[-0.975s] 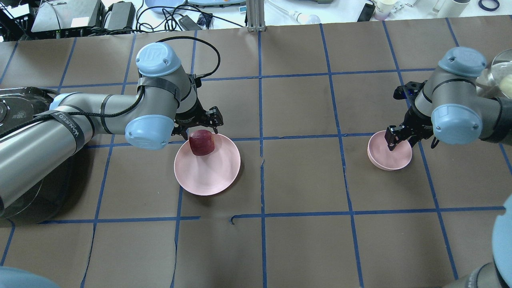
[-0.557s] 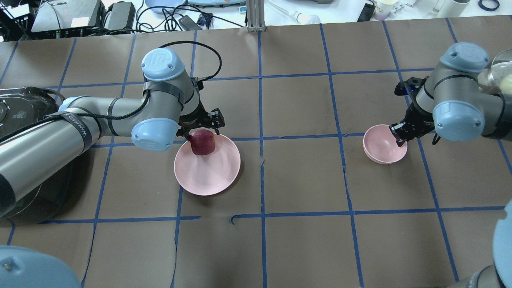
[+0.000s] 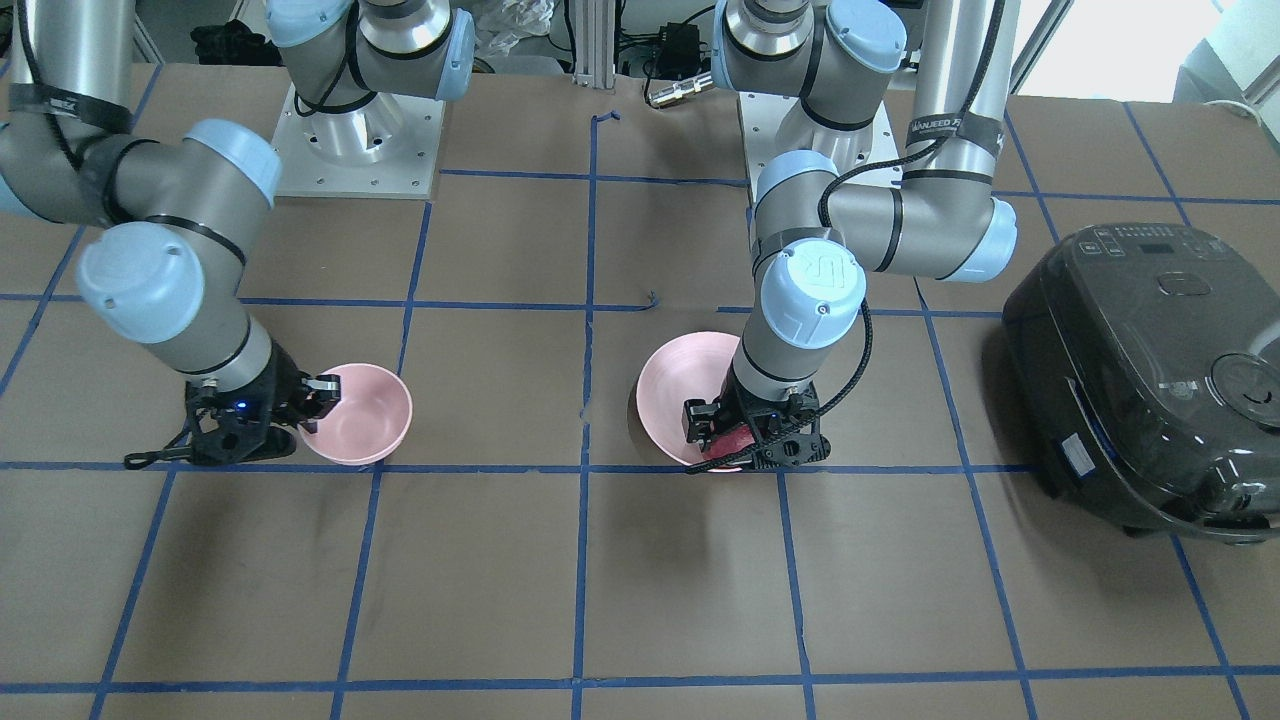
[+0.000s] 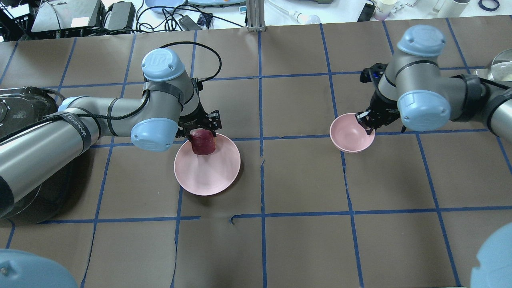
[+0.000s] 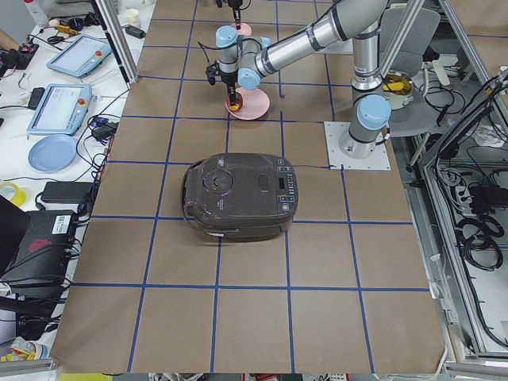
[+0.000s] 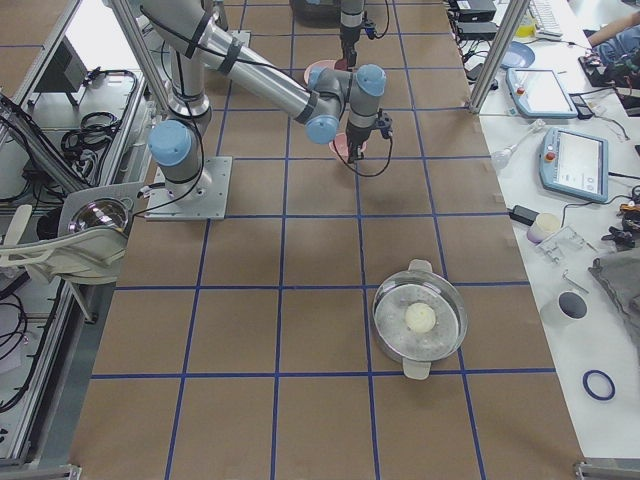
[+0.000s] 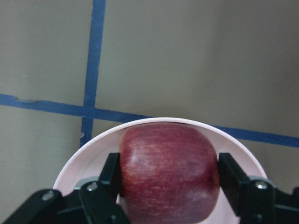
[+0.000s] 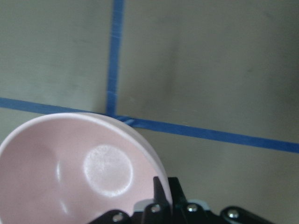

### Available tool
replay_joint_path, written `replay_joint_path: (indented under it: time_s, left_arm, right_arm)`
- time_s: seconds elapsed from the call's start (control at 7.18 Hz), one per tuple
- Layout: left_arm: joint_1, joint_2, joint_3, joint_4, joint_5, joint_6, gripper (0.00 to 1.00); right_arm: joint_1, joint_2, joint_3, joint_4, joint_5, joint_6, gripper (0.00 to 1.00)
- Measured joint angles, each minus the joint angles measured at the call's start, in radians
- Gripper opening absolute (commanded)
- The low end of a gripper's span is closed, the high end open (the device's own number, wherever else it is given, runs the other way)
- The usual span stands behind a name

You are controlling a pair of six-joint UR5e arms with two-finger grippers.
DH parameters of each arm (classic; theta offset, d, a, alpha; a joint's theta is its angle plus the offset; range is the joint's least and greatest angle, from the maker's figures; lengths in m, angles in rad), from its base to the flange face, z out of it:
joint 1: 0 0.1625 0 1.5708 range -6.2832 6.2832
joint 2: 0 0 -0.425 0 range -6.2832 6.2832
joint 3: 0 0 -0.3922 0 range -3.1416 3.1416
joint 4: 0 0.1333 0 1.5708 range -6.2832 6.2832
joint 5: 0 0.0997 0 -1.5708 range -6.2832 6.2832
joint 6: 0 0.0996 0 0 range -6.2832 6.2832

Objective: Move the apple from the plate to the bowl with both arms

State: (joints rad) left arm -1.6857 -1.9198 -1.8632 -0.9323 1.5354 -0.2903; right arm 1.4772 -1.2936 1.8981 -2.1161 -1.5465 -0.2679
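Note:
The dark-red apple (image 4: 203,144) sits at the far edge of the wide pink plate (image 4: 208,176). My left gripper (image 4: 203,137) is down over the apple, its fingers pressed on both sides; the left wrist view shows the apple (image 7: 168,172) between the pads (image 7: 111,175) above the plate rim (image 7: 88,144). My right gripper (image 4: 366,122) is shut on the right rim of the small pink bowl (image 4: 349,136) and holds it right of the table's middle. The bowl (image 8: 70,172) is empty. I cannot tell whether the bowl touches the table.
A black rice cooker (image 3: 1150,380) stands at the table's end on my left, close to the left arm's elbow. A glass lidded pot (image 6: 420,320) stands at the end on my right. Cables and devices line the far edge.
My right gripper has carried the bowl leftward and a bit farther away, towards the table's middle. My left gripper's fingers have come in against the apple, which stays on the plate.

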Motion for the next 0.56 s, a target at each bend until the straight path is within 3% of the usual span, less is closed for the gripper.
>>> replay_joint_path:
  time_s: [0.28, 0.56]
  left_arm:
    - [-0.003, 0.047, 0.034, -0.068, -0.006, 0.001, 0.26]
    - [0.009, 0.094, 0.109, -0.203, -0.005, 0.018, 0.26]
  right_arm:
    - [0.071, 0.003, 0.015, -0.038, 0.118, 0.05, 0.0]
    - [0.083, 0.007, 0.095, -0.13, 0.211, 0.051, 0.02]
